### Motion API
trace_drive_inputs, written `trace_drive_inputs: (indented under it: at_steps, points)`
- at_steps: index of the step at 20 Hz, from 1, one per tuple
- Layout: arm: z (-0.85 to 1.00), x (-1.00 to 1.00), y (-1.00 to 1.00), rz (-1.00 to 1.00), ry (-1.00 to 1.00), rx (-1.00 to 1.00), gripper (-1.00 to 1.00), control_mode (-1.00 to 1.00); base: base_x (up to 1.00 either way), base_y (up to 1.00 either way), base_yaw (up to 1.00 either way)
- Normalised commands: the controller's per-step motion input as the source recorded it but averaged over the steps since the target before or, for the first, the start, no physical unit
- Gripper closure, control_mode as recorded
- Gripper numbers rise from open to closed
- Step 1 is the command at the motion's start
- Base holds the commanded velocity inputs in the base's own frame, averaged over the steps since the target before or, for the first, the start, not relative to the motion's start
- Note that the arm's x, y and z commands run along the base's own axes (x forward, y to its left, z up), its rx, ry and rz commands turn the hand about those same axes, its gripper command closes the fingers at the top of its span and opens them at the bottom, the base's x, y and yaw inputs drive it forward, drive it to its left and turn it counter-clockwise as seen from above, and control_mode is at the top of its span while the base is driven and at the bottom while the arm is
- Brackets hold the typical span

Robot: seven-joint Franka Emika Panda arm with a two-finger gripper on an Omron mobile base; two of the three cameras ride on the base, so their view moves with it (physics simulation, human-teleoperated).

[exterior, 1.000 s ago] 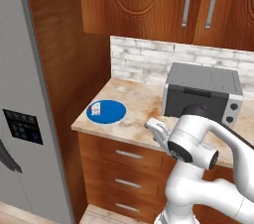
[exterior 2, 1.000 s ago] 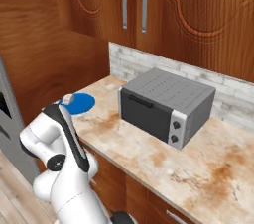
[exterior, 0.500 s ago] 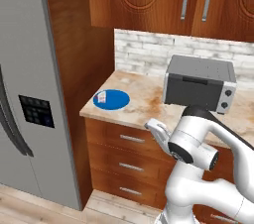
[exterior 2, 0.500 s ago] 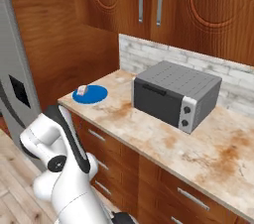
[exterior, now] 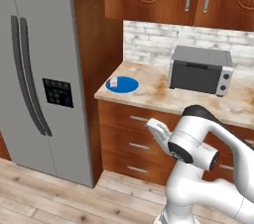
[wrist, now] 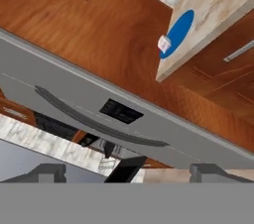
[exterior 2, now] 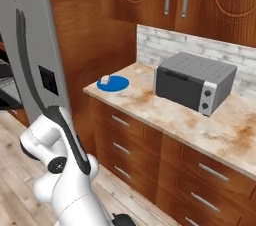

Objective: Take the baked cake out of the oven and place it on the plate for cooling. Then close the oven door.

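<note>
No writing can be read on the fridge (exterior: 44, 69) at the frame's left or on the silver toaster oven (exterior: 201, 71) at upper right. Between them, left of centre, the cake (exterior: 113, 83) sits on the blue plate (exterior: 124, 85). In the hand view's bottom, the gripper (wrist: 126, 172) stands spread wide, holding nothing.
</note>
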Motion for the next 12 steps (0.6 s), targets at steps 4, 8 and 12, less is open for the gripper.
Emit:
trace_drive_inputs:
  at_steps: [4, 8, 12]
  points:
    - [0.00, 0.00, 0.00, 0.00, 0.00, 0.00, -1.00, 1.00, -0.26, 0.64, 0.00]
    - [0.00, 0.00, 0.00, 0.00, 0.00, 0.00, -1.00, 1.00, 0.00, 0.82, -0.08]
    - [0.00, 0.00, 0.00, 0.00, 0.00, 0.00, -1.00, 1.00, 0.00, 0.80, -0.13]
